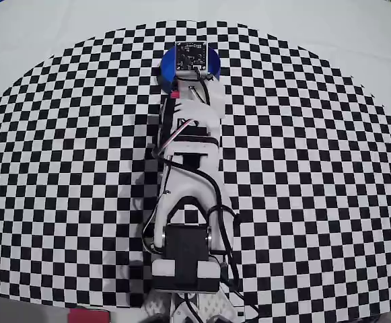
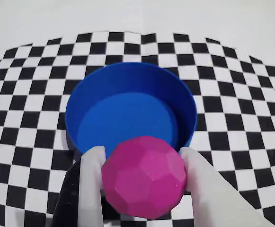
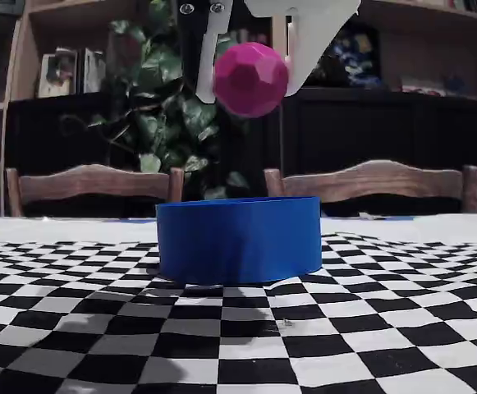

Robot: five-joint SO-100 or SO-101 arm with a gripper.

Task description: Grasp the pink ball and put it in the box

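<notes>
A home, probably a dining or living room, wooden chairs (image 3: 93, 182) drawn up behind the table (image 3: 402, 328), a leafy houseplant (image 3: 166, 115), dark wood shelves (image 3: 53, 57) with books and framed pictures, a checkered cloth (image 1: 316, 168) over the tabletop

The arm (image 1: 185, 168) runs straight up the middle of the overhead view, base at the bottom edge, wrist near the top centre. The gripper (image 3: 250, 70) hangs from the top of the fixed view, high above the table, its two white fingers (image 2: 92, 184) clamped on either side of the pink ball (image 2: 144, 182), low in the wrist view.
</notes>
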